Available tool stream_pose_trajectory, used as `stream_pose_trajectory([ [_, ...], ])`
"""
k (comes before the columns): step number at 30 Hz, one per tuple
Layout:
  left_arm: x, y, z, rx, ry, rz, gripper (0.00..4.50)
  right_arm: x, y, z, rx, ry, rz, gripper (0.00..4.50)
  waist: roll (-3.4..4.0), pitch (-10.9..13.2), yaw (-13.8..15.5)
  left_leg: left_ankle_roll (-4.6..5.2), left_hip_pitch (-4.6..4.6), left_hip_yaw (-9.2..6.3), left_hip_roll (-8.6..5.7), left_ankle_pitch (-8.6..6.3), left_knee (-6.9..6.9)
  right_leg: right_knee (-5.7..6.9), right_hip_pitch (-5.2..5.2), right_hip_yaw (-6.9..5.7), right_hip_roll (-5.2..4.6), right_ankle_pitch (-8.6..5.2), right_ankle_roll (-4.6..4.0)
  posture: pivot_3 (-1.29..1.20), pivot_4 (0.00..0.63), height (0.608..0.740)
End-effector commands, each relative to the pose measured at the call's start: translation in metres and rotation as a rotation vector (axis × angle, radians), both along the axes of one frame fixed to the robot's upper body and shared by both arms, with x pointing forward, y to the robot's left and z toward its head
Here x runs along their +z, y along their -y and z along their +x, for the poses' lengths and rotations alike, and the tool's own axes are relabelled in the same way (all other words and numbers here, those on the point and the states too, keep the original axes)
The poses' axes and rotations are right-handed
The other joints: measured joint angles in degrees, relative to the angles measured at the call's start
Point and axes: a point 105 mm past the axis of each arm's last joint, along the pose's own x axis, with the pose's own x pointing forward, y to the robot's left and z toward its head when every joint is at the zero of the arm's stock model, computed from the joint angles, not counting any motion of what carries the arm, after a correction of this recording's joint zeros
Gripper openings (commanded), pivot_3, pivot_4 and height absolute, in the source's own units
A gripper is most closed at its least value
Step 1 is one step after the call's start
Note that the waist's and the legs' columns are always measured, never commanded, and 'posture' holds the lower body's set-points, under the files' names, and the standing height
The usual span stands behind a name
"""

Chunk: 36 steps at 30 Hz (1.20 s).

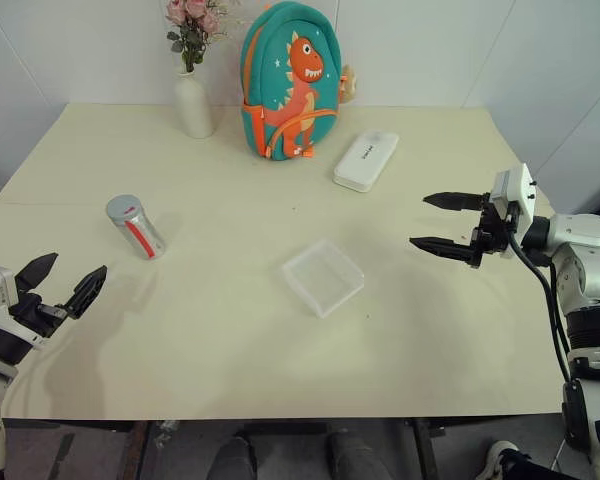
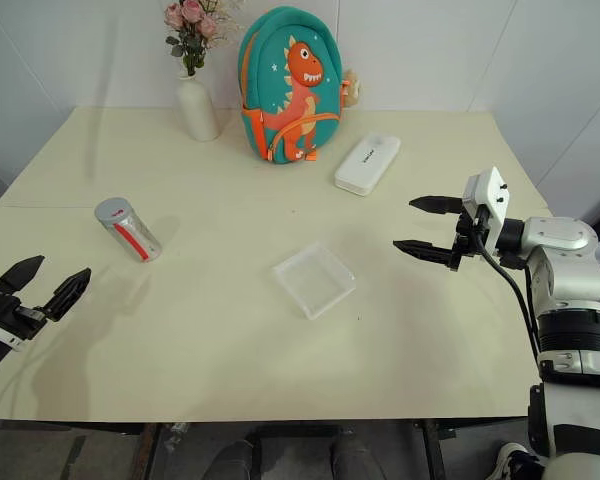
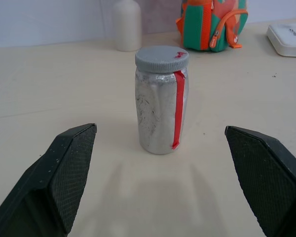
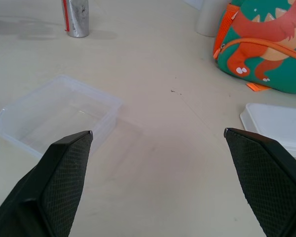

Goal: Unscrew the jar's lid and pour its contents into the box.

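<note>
Silver-grey metal, the jar [image 1: 135, 227] stands upright at the left middle of the frame on the cream table [image 1: 230, 350], its grey lid [image 3: 162, 58] still screwed on and a red stripe running down its side. It looks stiff and light, with a smooth wall that may slip under hard pads, so a hold around the middle of the body seems safest, leaving the ribbed lid free for the other claw to twist. The contents are hidden inside. Just right of centre sits the clear plastic box [image 1: 323, 277], thin-walled and probably easy to nudge, well apart from the jar. The left gripper [image 1: 60, 283] hangs released at the lower left, jaws wide, near the jar but not touching it. The right gripper [image 1: 448, 223] is also released, at the right edge, pointing toward the box. Count: one jar, one lid, one box, one white case [image 1: 366, 160], one backpack [image 1: 290, 82], one vase [image 1: 193, 102]
</note>
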Motion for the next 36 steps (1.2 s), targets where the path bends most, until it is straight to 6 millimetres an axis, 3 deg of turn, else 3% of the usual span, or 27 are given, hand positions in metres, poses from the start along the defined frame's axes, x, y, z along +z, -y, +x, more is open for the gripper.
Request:
stream_pose_trajectory([
  [1,0.012,-0.003,0.001,0.022,0.044,0.028,4.45,0.012,0.0,0.0,0.008,0.053,0.005,4.5,0.0,0.0,-0.01,0.0,0.0,0.0,0.0,0.0,0.02,0.01,0.0,0.0,0.0,0.0,0.0,0.0,0.15,0.74],
  [10,0.014,0.007,0.011,0.07,0.086,0.016,4.45,0.016,-0.013,-0.003,0.031,0.079,0.04,4.5,0.0,0.0,0.03,0.0,-0.01,-0.02,0.01,0.0,0.07,0.02,0.02,0.0,0.02,0.02,0.04,0.0,0.15,0.74],
  [22,0.003,0.054,0.028,0.178,0.139,0.001,4.45,0.023,-0.033,0.005,0.064,0.111,0.068,4.5,0.0,0.0,0.07,0.02,0.0,-0.04,-0.06,-0.01,0.25,0.06,0.11,0.02,-0.01,0.1,0.19,0.0,0.15,0.74],
  [28,-0.002,0.051,0.038,0.35,0.146,-0.047,4.45,0.027,-0.047,0.01,0.08,0.126,0.091,4.5,0.0,0.0,0.14,0.04,-0.01,-0.07,-0.1,-0.02,0.34,0.04,0.17,0.04,-0.02,0.16,0.3,0.0,0.15,0.74],
  [36,-0.01,0.053,0.056,0.4,0.124,-0.084,4.45,0.028,-0.051,0.012,0.082,0.138,0.092,4.5,-0.01,0.0,0.19,0.05,-0.01,-0.16,-0.18,-0.01,0.4,0.02,0.26,0.01,-0.04,0.19,0.36,0.0,0.15,0.74],
])
